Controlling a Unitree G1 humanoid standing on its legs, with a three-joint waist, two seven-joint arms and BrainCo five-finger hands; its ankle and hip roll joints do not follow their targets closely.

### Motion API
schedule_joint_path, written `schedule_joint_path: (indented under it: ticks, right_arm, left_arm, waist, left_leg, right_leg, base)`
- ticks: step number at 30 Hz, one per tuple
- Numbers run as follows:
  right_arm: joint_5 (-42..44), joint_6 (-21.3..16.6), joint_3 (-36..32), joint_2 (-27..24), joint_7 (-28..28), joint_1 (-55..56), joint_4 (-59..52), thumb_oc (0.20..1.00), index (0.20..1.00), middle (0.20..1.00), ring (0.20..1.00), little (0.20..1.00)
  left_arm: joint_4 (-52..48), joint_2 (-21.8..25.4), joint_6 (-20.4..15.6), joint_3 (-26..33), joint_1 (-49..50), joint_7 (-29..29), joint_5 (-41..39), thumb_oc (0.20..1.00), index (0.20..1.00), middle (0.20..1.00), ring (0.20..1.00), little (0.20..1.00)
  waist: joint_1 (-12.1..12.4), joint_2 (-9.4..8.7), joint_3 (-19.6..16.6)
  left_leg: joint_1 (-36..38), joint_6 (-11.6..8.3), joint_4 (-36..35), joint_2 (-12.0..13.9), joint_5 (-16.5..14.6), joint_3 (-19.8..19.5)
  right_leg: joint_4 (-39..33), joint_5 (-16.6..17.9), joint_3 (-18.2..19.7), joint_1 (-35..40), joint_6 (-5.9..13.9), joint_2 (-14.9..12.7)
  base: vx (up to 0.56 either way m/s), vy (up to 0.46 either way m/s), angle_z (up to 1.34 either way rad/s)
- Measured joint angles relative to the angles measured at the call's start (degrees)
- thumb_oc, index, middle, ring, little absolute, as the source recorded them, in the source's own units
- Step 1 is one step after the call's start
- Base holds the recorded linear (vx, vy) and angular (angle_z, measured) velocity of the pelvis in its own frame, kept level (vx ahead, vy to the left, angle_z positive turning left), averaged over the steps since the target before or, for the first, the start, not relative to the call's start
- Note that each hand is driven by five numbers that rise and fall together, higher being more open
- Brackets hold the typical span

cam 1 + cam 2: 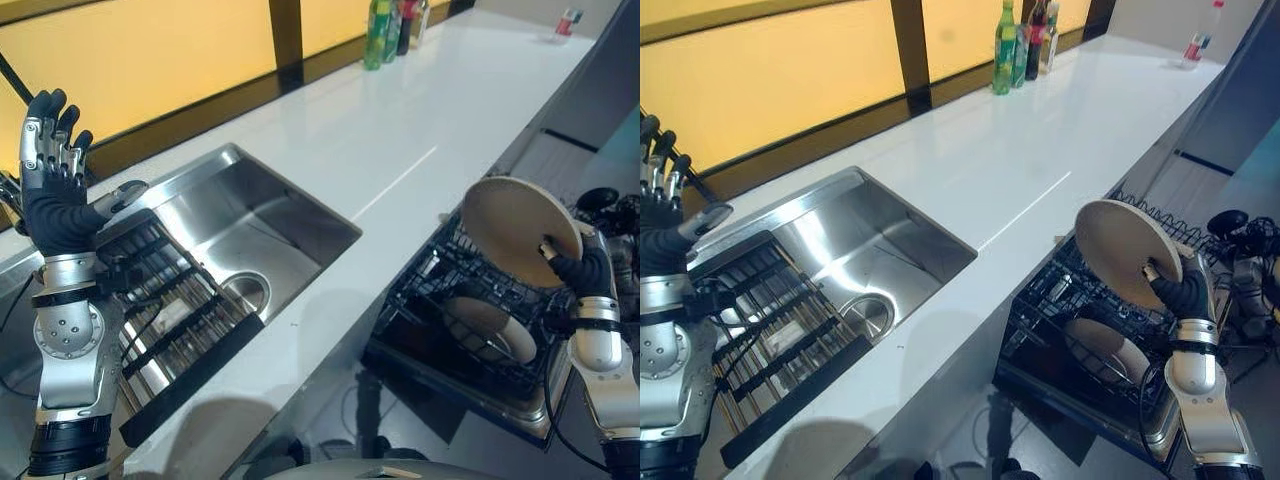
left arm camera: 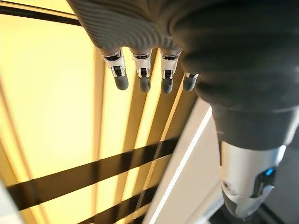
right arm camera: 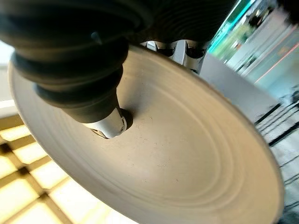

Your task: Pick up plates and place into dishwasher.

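Your right hand (image 1: 583, 272) pinches a round beige plate (image 1: 515, 228), held tilted above the black wire dishwasher rack (image 1: 430, 300), where a second beige plate (image 1: 487, 325) already lies. Your left hand (image 1: 50, 165) is raised with fingers straight, above the black slatted drying rack (image 1: 165, 320) resting across the top of the stainless steel sink (image 1: 255, 225).

Long white countertop (image 1: 400, 140) with a steel sink (image 1: 250, 225), beneath warm yellow panels (image 1: 760, 80) split by dark posts.
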Motion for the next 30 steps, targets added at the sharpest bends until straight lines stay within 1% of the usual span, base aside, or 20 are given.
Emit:
schedule_joint_path:
  ticks: [2, 6, 8, 11, 13, 15, 17, 19, 21, 23, 26, 30]
  right_arm:
    - [-0.4, 0.2, 0.5, -1.5, -1.8, -3.0, 2.3, 0.2, 0.2, 0.2, 0.2, 0.2]
    - [-0.5, 0.5, 2.4, -3.4, -5.7, -8.5, 3.4, 0.2, 0.2, 0.2, 0.2, 0.2]
    - [-0.5, 0.7, 3.8, -4.3, -7.2, -11.2, 4.4, 0.2, 0.2, 0.2, 0.2, 0.2]
    - [-0.5, 1.5, 5.4, -5.3, -8.9, -14.8, 5.1, 0.2, 0.2, 0.2, 0.2, 0.2]
    - [-0.5, 2.0, 6.6, -5.3, -9.7, -16.1, 5.5, 0.2, 0.2, 0.2, 0.2, 0.2]
    - [-0.9, 2.2, 7.6, -5.7, -10.2, -16.2, 6.7, 0.2, 0.2, 0.2, 0.2, 0.2]
    - [-3.0, 2.4, 8.2, -8.0, -11.3, -16.3, 7.8, 0.2, 0.2, 0.2, 0.2, 0.2]
    - [-5.7, 3.6, 9.1, -10.3, -12.5, -17.7, 9.9, 0.2, 0.2, 0.2, 0.2, 0.2]
    - [-7.2, 4.7, 9.2, -12.2, -13.5, -19.1, 10.9, 0.2, 0.2, 0.2, 0.2, 0.2]
    - [-7.8, 5.3, 9.2, -13.7, -15.1, -19.9, 10.9, 0.2, 0.2, 0.2, 0.2, 0.2]
    - [-9.0, 5.7, 8.9, -15.0, -17.7, -20.8, 11.0, 0.2, 0.2, 0.2, 0.2, 0.2]
    - [-9.2, 6.1, 8.6, -15.6, -18.0, -21.8, 11.1, 0.2, 0.2, 0.2, 0.2, 0.2]
  left_arm:
    - [0.5, 1.4, 0.0, -0.2, -1.0, 2.3, 0.0, 1.0, 1.0, 1.0, 1.0, 1.0]
    - [1.1, 2.5, -0.3, -0.6, -4.5, 5.9, 0.5, 1.0, 1.0, 1.0, 1.0, 1.0]
    - [2.7, 2.9, -0.6, -1.7, -6.8, 7.9, 0.7, 1.0, 1.0, 1.0, 1.0, 1.0]
    - [3.2, 3.3, -1.0, -2.7, -7.9, 10.4, 1.1, 1.0, 1.0, 1.0, 1.0, 1.0]
    - [3.2, 4.1, -1.1, -3.0, -7.8, 11.5, 1.9, 1.0, 1.0, 1.0, 1.0, 1.0]
    - [3.1, 4.8, -1.3, -3.3, -7.9, 12.3, 2.3, 1.0, 1.0, 1.0, 1.0, 1.0]
    - [3.1, 5.9, -1.4, -3.4, -8.3, 13.1, 2.7, 1.0, 1.0, 1.0, 1.0, 1.0]
    - [3.1, 6.4, -1.3, -3.8, -9.4, 13.9, 2.7, 1.0, 1.0, 1.0, 1.0, 1.0]
    - [3.1, 7.7, -1.2, -4.9, -10.1, 14.6, 2.8, 1.0, 1.0, 1.0, 1.0, 1.0]
    - [3.1, 7.7, -1.1, -4.9, -10.2, 15.2, 2.8, 1.0, 1.0, 1.0, 1.0, 1.0]
    - [3.1, 7.8, -1.1, -4.9, -10.2, 16.3, 2.8, 1.0, 1.0, 1.0, 1.0, 1.0]
    - [3.1, 7.9, -1.0, -5.3, -10.7, 17.0, 3.0, 1.0, 1.0, 1.0, 1.0, 1.0]
  waist:
    - [-0.8, 0.66, 2.8]
    - [-1.0, 1.77, 9.1]
    - [-0.9, 2.64, 12.0]
    - [-0.8, 3.99, 15.8]
    - [-0.7, 4.59, 17.7]
    - [-0.7, 4.81, 18.1]
    - [-0.8, 4.88, 18.2]
    - [-0.9, 4.88, 18.2]
    - [-0.9, 4.94, 18.3]
    - [-1.0, 5.25, 18.5]
    - [-1.0, 5.66, 19.0]
    - [-1.1, 6.43, 19.5]
  left_leg:
    - [-4.0, 0.09, 3.0, -0.1, -0.1, -0.3]
    - [-11.0, -0.06, 7.9, 0.2, -0.7, -0.9]
    - [-14.4, -0.26, 9.8, 0.7, -0.8, -1.3]
    - [-17.9, -0.64, 12.0, 1.3, -0.9, -1.5]
    - [-18.6, -0.91, 12.4, 1.6, -0.9, -1.6]
    - [-18.9, -1.13, 12.2, 1.9, -0.9, -1.7]
    - [-19.7, -1.3, 12.2, 2.1, -0.8, -1.8]
    - [-20.1, -1.39, 12.2, 2.3, -0.8, -1.8]
    - [-20.6, -1.45, 12.1, 2.4, -0.7, -1.7]
    - [-20.6, -1.46, 12.0, 2.4, -0.7, -1.6]
    - [-20.7, -1.46, 11.6, 2.3, -0.7, -1.2]
    - [-21.4, -1.51, 11.6, 2.2, -0.7, -1.1]
  right_leg:
    - [1.0, 0.7, 0.0, -2.6, 0.0, 0.3]
    - [3.7, 1.0, -0.4, -8.5, -0.06, 0.7]
    - [5.2, 1.0, -0.8, -11.6, -0.25, 1.2]
    - [7.1, 1.2, -0.9, -14.9, -0.7, 2.0]
    - [7.9, 1.0, -0.9, -15.8, -0.98, 2.4]
    - [8.1, 0.9, -1.1, -16.2, -1.26, 2.6]
    - [8.5, 0.8, -2.1, -17.2, -1.52, 2.6]
    - [8.6, 0.9, -3.1, -17.8, -1.74, 2.6]
    - [8.7, 1.0, -3.3, -18.4, -1.86, 2.6]
    - [8.7, 1.0, -3.3, -18.7, -1.88, 2.6]
    - [9.1, 0.9, -3.2, -19.5, -1.97, 2.5]
    - [10.0, 0.8, -3.2, -20.9, -2.07, 2.5]
  base:
    - [-0.26, -0.239, 0.06]
    - [-0.25, -0.277, 0.05]
    - [-0.17, -0.263, 0.06]
    - [-0.06, -0.217, -0.01]
    - [-0.01, -0.209, -0.02]
    - [-0.02, -0.182, 0.0]
    - [-0.01, -0.169, 0.0]
    - [0.0, -0.113, -0.01]
    - [0.0, -0.056, -0.04]
    - [-0.01, -0.017, -0.07]
    - [0.01, -0.005, -0.09]
    - [0.01, 0.005, -0.08]
